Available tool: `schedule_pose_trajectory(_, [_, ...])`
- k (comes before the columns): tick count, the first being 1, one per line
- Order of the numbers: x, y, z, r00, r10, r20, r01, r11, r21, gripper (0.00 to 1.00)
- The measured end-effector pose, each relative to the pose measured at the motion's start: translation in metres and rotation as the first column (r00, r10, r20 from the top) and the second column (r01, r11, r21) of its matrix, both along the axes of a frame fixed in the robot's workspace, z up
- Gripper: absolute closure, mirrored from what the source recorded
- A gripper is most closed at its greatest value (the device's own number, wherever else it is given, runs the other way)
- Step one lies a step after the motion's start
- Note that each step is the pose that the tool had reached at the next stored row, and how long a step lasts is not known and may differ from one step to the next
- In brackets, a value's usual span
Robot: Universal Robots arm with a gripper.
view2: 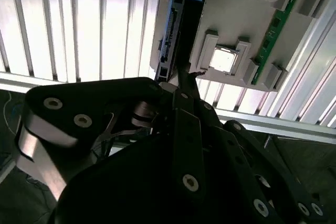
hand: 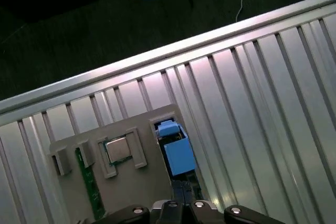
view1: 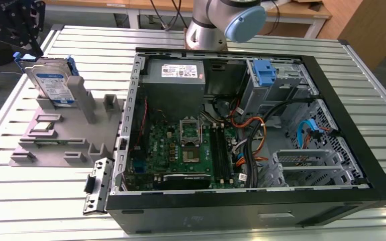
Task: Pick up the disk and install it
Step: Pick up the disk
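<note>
Well, my gripper [view1: 25,47] hangs over the far corner of the slatted metal table [view1: 179,40], on the exterior view's left, and the disk [view1: 52,83] is directly under it, very near, perhaps already touching. The gripper is clenched. The disk stands on its edge in a slot of the grey holder [view1: 59,145]. Its long axis points up toward my tool, and its labelled face is turned to the near side. In the first wrist view I look down along it onto the blue carrier [hand: 176,148] at its upper end. The holder also keeps a processor chip [view2: 223,60] in a square seat and a green memory stick [view2: 275,30] in a groove. The open computer case [view1: 354,165] lies just beside the holder, to the exterior view's right. Inside it are the grey power supply [view1: 174,75] at the far side, the green motherboard [view1: 179,150] and a lone blue bracket [view1: 263,73] in the drive cage. The disk is not yet in the case.
</note>
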State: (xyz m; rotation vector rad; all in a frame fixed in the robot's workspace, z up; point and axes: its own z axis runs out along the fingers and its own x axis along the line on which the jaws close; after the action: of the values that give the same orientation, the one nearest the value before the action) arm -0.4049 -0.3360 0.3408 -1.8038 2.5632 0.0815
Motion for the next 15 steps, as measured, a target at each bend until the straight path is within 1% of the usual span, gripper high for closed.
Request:
schedule_pose_trajectory(2, [0.0000,0.0000,-0.0004,0.9983,0.058,0.0020,-0.058,0.9983,0.0013,0.90])
schedule_pose_trajectory(5, [0.0000,0.0000,-0.0006,0.9948,0.102,0.0037,-0.102,0.9948,0.0021,0.90])
schedule_pose_trajectory(8, [0.0000,0.0000,-0.0009,0.9895,0.145,0.0054,-0.145,0.9895,0.0029,0.90])
schedule_pose_trajectory(9, [0.0000,0.0000,-0.0010,0.9881,0.154,0.0057,-0.154,0.9881,0.0030,0.90])
schedule_pose_trajectory(10, [0.0000,0.0000,-0.0009,0.9878,0.156,0.0057,-0.156,0.9878,0.0030,0.90])
schedule_pose_trajectory(15, [0.0000,0.0000,-0.0010,0.9876,0.157,0.0058,-0.157,0.9876,0.0029,0.90])
